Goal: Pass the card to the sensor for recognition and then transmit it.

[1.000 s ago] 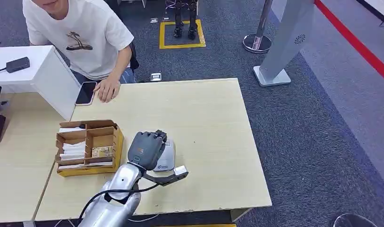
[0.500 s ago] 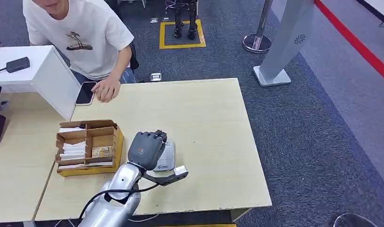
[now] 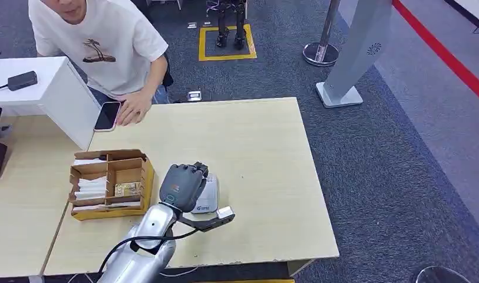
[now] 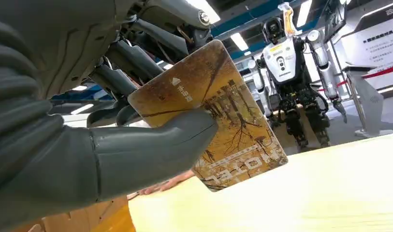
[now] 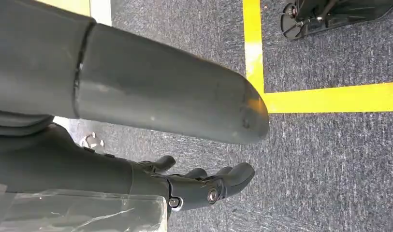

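— What is the card (image 4: 218, 116)?
— A golden-brown card printed with trees and pale lettering, pinched between the thumb and fingers of the left hand (image 3: 182, 185), tilted on edge above the pale wooden table.
— And the sensor (image 3: 206, 197)?
— A small white and grey reader flat on the table, partly hidden under that hand

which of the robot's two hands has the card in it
The left hand: its thumb presses the brown card against its fingers, over the sensor. The right hand hangs above the carpet, holding nothing.
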Tool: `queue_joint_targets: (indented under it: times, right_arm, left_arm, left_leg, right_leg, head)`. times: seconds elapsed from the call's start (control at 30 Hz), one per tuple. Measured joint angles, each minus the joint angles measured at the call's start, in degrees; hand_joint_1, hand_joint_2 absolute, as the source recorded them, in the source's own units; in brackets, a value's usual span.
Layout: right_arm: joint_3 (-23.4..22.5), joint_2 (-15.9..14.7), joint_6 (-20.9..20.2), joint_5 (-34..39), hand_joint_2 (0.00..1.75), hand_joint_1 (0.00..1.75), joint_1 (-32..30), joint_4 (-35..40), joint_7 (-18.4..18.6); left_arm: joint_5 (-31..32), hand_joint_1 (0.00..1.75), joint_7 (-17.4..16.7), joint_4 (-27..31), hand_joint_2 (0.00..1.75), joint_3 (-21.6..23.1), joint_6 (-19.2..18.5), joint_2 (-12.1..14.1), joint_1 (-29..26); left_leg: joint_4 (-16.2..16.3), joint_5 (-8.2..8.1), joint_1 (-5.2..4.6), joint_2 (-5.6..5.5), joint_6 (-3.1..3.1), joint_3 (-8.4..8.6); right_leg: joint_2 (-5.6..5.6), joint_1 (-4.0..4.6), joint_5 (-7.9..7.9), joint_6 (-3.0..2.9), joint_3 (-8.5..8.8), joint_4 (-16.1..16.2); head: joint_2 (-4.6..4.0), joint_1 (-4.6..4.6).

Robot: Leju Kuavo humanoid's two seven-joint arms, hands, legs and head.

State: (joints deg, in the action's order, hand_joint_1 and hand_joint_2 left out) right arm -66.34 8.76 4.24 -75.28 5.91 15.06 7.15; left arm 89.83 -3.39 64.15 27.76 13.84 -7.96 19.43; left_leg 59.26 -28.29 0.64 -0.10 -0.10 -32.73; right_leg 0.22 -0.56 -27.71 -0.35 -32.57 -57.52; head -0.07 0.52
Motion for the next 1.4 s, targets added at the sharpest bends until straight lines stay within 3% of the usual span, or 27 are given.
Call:
queue_joint_targets:
  times: [0.5,0.53,0.6,0.73,0.93,1.4]
  right_arm:
    - [0.0,0.0,0.0,0.04,0.0,0.0,0.0,0.0,-0.02]
    - [0.0,0.0,0.0,0.15,0.0,0.0,0.0,0.0,-0.24]
    - [0.0,0.0,-0.07,0.15,0.0,0.0,0.09,0.0,-0.78]
    - [0.0,0.0,-0.15,0.09,0.0,0.0,0.07,0.0,-1.07]
    - [0.0,-0.02,-0.24,0.04,0.0,0.0,0.04,0.0,-1.2]
    - [0.0,-0.04,-0.72,-0.04,0.0,0.0,0.03,0.0,-1.22]
  left_arm:
    - [0.0,1.75,-0.15,-0.13,1.75,0.15,-0.88,0.0,0.05]
    - [0.0,1.75,-1.56,-0.79,1.75,0.97,-2.26,0.04,0.42]
    - [0.02,1.75,-7.09,-6.13,1.75,6.31,-0.71,0.07,0.76]
    - [0.02,1.75,-9.2,-13.03,1.75,12.65,4.12,-0.65,0.76]
    - [0.02,1.75,-9.2,-19.59,1.75,15.85,5.51,-1.27,2.99]
    - [0.02,1.75,-9.11,-20.96,1.75,16.28,4.9,-1.49,3.58]
  left_leg:
    - [0.0,0.0,0.0,0.0,0.0,0.0]
    - [0.0,0.0,-0.01,-0.01,0.0,0.01]
    - [0.0,0.0,-0.02,-0.01,0.0,0.01]
    - [0.0,-0.01,-0.02,-0.01,0.0,-0.02]
    - [-0.01,0.0,0.0,-0.01,0.01,0.04]
    - [-0.01,0.0,0.01,-0.01,0.01,0.12]
  right_leg:
    - [0.0,0.0,0.0,0.0,0.0,0.0]
    - [-0.01,-0.01,0.0,0.0,0.0,0.0]
    - [-0.01,-0.02,0.0,0.0,0.02,0.0]
    - [-0.01,-0.02,-0.01,0.0,0.0,0.0]
    - [-0.02,-0.02,0.0,0.0,0.05,0.0]
    - [-0.01,-0.01,0.01,0.0,0.14,0.0]
  head:
    - [0.0,0.0]
    - [0.0,0.0]
    - [0.0,0.0]
    - [0.0,0.0]
    - [0.0,0.0]
    - [0.0,0.0]
